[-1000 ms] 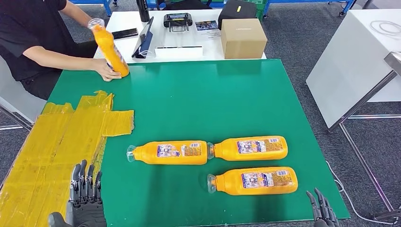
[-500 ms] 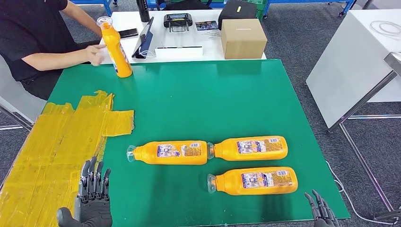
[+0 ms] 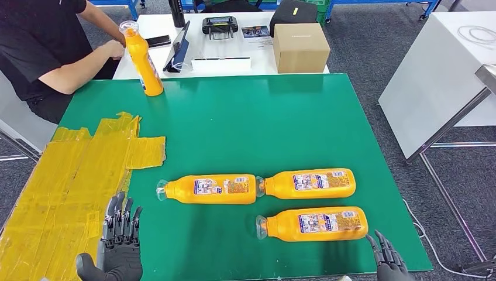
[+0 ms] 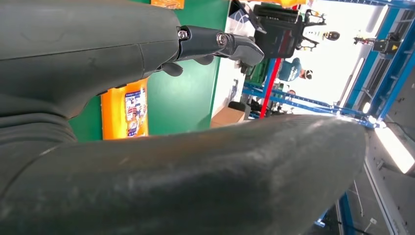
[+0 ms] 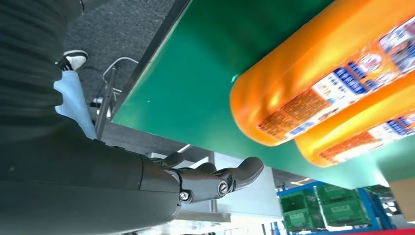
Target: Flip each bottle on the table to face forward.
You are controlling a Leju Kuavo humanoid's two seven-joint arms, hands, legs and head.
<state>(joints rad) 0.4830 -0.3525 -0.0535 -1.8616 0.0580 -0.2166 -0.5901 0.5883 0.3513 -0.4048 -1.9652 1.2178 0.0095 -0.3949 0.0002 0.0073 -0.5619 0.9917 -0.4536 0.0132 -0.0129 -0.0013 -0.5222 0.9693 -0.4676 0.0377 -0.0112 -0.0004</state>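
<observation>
Three orange bottles lie on their sides on the green table (image 3: 245,123), labels up. One (image 3: 207,188) lies left of centre, a second (image 3: 310,183) to its right, a third (image 3: 313,223) nearer the front edge. A fourth orange bottle (image 3: 142,58) stands upright at the far left corner, beside a person (image 3: 41,47). My left hand (image 3: 119,243) hovers open, fingers apart, at the front left by the yellow tape. My right hand (image 3: 387,263) is open at the front right corner, just right of the nearest bottle (image 5: 313,73). The left wrist view shows a bottle label (image 4: 126,110) past the fingers (image 4: 215,44).
Yellow tape (image 3: 64,187) covers the table's left side. A white table behind holds a cardboard box (image 3: 300,47), a black case (image 3: 292,12), a controller (image 3: 220,24) and a phone (image 3: 154,41). A white table (image 3: 444,70) stands to the right.
The person set the far bottle upright and let go, pulling the hand back. My left hand moved slightly right; my right hand rose a little at the front edge.
</observation>
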